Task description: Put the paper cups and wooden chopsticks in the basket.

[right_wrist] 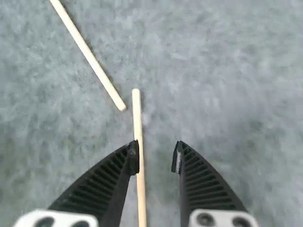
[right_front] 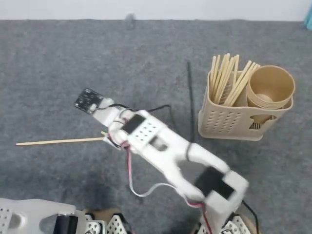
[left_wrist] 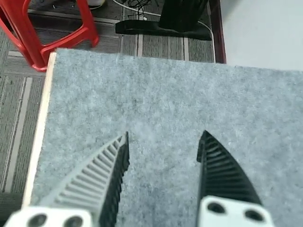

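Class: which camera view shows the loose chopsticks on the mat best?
Right wrist view: close up, one chopstick lies between the fingers of the open right tool, another chopstick ahead. The high view shows a chopstick, its end hidden by the arm.

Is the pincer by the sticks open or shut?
Open. The right pincer has its tips apart, one chopstick lying in the gap beside one tip.

A grey felt mat (right_front: 73, 58) covers the table, and a pale wooden edge (left_wrist: 40, 127) shows along one side. Beyond that edge lies striped carpet (left_wrist: 14, 118), where a red stool (left_wrist: 87, 23) stands. A black stand base (left_wrist: 165, 29) and loose cables (left_wrist: 137, 5) lie farther off. A pale strip (right_front: 146, 9) runs behind the table.
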You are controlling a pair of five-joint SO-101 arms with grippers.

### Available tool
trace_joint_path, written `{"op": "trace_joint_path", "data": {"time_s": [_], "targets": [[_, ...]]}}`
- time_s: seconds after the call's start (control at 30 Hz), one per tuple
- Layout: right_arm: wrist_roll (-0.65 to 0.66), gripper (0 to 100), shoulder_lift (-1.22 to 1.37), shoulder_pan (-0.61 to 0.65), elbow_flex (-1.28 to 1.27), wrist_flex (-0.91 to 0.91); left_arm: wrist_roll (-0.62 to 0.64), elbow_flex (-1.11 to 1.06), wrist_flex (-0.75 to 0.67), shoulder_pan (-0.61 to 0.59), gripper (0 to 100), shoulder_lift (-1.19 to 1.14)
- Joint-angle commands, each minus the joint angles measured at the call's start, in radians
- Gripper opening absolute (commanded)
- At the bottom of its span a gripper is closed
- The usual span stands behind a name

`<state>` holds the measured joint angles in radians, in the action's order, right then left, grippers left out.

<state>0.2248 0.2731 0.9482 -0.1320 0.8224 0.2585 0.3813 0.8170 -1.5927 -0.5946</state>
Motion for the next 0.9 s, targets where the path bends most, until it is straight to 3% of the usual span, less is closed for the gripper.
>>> {"op": "trace_joint_path", "data": {"time_s": [0.0, 0.33, 0.47, 0.7, 0.87], "targets": [[-0.012, 11.9, 0.108, 0.018, 0.176, 0.048, -0.011, 0.015, -0.025, 0.011, 23, -0.009], [-0.006, 11.7, 0.308, 0.024, 0.305, 0.053, -0.011, 0.016, -0.086, 0.011, 23, -0.069], [-0.011, 0.3, 0.303, 0.022, 0.318, 0.090, -0.011, 0.016, -0.084, 0.008, 23, -0.069], [-0.011, 0.7, 0.223, -0.008, 0.344, 0.234, -0.012, 0.016, -0.084, -0.020, 23, -0.063], [-0.012, 0.7, 0.022, -0.033, 0.342, 0.360, -0.014, 0.016, -0.084, -0.035, 23, -0.069]]}}
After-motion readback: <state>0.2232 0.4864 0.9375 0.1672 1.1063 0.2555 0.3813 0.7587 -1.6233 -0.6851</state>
